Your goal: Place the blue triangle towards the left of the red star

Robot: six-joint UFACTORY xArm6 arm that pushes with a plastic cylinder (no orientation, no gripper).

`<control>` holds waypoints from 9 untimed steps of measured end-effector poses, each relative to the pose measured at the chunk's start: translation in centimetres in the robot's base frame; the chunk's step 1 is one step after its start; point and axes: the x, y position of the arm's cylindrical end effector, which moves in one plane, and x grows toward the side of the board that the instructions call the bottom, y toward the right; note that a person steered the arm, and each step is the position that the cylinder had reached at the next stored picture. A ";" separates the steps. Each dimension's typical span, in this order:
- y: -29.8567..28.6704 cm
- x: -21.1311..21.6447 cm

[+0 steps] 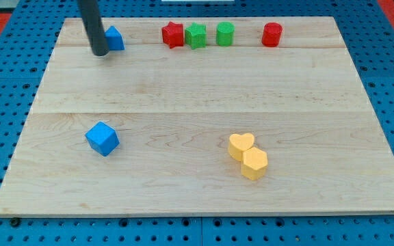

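The blue triangle (115,38) lies near the view's top left of the wooden board (204,89), partly hidden by my rod. My tip (100,51) rests on the board touching the triangle's left lower side. The red star (173,34) lies to the right of the triangle, with a gap of board between them. The star touches a green star (196,35) on its right.
A green cylinder (225,33) and a red cylinder (271,33) stand further right along the top row. A blue cube (102,139) lies at the lower left. A yellow heart (241,145) and a yellow hexagon (254,164) touch at the lower right.
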 end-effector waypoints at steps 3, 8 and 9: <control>-2.6 -3.7; 5.4 -3.8; -0.2 -1.4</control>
